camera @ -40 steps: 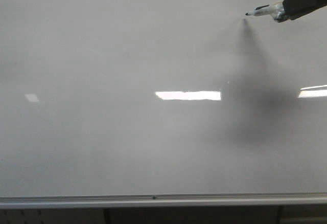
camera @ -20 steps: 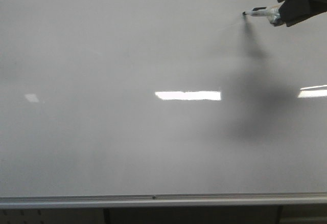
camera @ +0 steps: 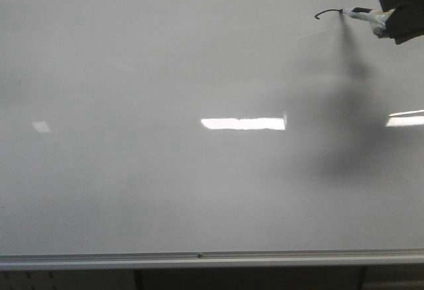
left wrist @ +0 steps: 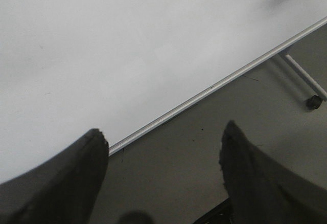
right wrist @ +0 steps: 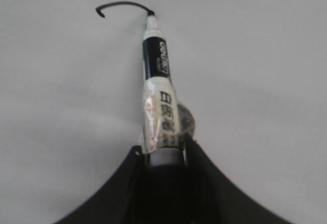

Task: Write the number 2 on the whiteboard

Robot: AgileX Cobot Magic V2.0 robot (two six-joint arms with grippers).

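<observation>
Marker (right wrist: 157, 75) sits clamped by its taped rear barrel in our right gripper (right wrist: 163, 155), tip on the slick, rigid whiteboard (camera: 165, 171), upper right, where the number 2 (camera: 327, 14) begins. Our left gripper (left wrist: 163, 147) gapes empty.

The whiteboard (camera: 165, 191) fills nearly all I can see ahead, glossy white-grey, with its thin silver rim (camera: 199, 259) running along the bottom edge. High on its right side sits a short black curved stroke (camera: 326, 14), hooked at its left end. From my left wrist, the board's rim (left wrist: 214, 86) cuts across on a slant, with grey floor (left wrist: 179, 183) beyond it and a caster wheel (left wrist: 313, 102) resting on that floor.
</observation>
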